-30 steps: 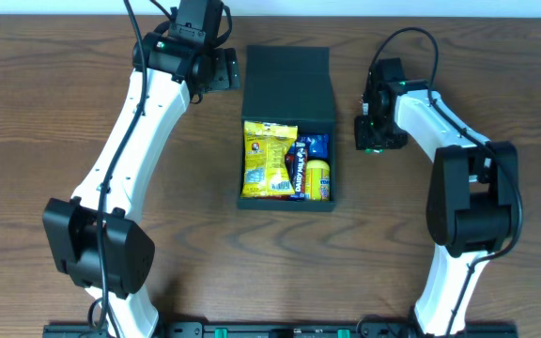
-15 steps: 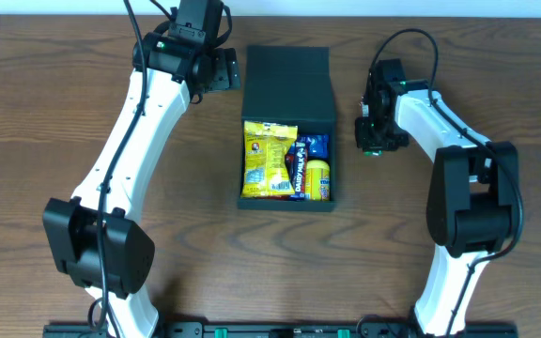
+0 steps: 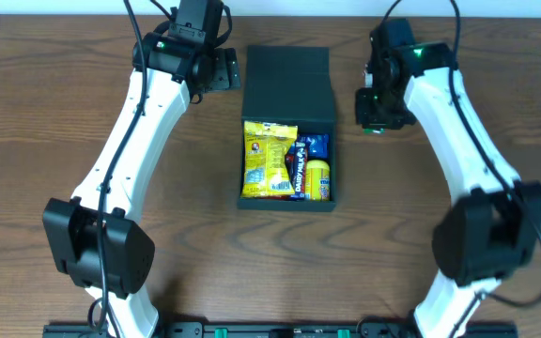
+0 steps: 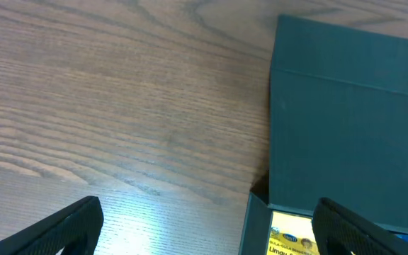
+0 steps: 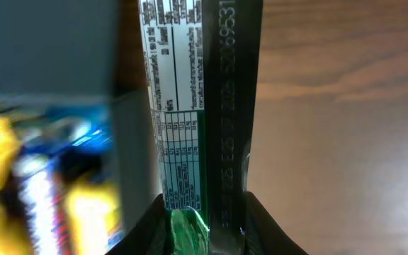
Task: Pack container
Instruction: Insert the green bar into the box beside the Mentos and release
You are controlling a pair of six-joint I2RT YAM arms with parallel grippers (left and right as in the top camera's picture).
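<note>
One load in hand. The container (image 3: pixel 287 86) sits at the centre of the overhead view, flap laid back toward the top, with a yellow packet (image 3: pixel 269 160) and blue packets (image 3: pixel 313 146) filling the box. The right gripper (image 3: pixel 374 124), just right of the flap, is clenched on a dark wrapper (image 5: pixel 207 106) held on edge. The left gripper (image 3: pixel 227 70), upper left, is spread and empty. We would carry the wrapper over the right wall, lower it edgewise into whatever gap remains, and only then release.
</note>
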